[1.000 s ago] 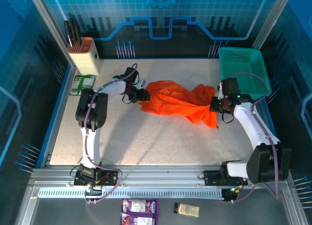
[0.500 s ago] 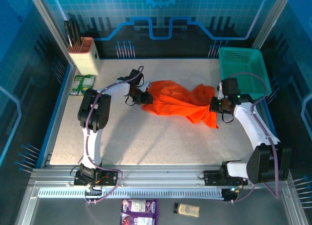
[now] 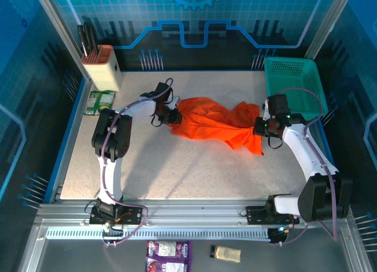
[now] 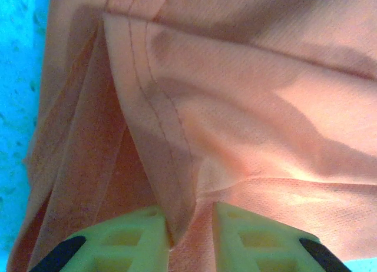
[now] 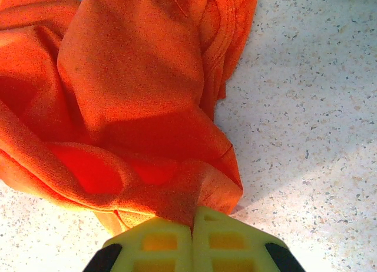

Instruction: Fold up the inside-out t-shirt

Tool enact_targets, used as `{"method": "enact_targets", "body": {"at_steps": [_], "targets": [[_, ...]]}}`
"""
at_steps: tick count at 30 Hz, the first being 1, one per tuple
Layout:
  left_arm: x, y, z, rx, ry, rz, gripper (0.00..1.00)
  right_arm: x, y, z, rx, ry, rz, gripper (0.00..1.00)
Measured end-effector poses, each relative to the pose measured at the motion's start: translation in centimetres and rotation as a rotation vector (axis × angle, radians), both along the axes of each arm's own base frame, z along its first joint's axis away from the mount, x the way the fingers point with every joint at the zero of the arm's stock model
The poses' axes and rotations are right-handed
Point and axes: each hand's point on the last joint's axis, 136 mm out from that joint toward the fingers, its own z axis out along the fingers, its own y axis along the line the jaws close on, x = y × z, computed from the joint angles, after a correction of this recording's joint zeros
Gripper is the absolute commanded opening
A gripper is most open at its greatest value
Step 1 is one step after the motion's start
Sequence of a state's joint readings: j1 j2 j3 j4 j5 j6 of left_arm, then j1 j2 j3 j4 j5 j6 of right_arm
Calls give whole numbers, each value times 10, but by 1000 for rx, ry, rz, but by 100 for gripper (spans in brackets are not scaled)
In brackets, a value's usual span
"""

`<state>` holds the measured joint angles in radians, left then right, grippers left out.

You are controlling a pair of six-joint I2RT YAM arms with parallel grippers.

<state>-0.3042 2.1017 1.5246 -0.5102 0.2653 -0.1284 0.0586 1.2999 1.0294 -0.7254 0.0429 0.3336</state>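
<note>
Currently the orange t-shirt [image 3: 215,126] lies bunched toward the table's [image 3: 194,172] far edge, long axis left–right. The left gripper [image 3: 169,115] is closing on its left hem fold; the right gripper [image 3: 259,128], pressed together, pinches its right end.

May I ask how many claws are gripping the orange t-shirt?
1. The left claw is still closing on a stitched fold at the left end of the orange t-shirt; the right claw is shut on bunched cloth at its right end.
</note>
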Motion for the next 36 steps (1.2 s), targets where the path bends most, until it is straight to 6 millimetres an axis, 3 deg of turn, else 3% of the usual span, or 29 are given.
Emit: {"method": "enact_targets", "body": {"at_steps": [12, 15, 22, 26, 29, 33, 36], "targets": [[4, -1, -6, 2, 1, -4, 29, 2, 1, 7, 0, -8, 2, 0], [3, -1, -8, 4, 6, -5, 24, 2, 1, 9, -1, -11, 4, 0], [2, -1, -10, 8, 10, -11, 0, 2, 1, 10, -8, -12, 4, 0], [4, 2, 3, 4, -11, 8, 0, 4, -3, 20, -30, -42, -8, 0], [11, 9, 49, -41, -82, 56, 0, 15, -5, 46, -42, -115, -18, 0], [22, 44, 180, -217, -316, 193, 0, 34, -5, 94, -41, -246, -25, 0], [14, 79, 279, -368, -515, 265, 0, 45, -7, 146, -57, -374, -27, 0]]}}
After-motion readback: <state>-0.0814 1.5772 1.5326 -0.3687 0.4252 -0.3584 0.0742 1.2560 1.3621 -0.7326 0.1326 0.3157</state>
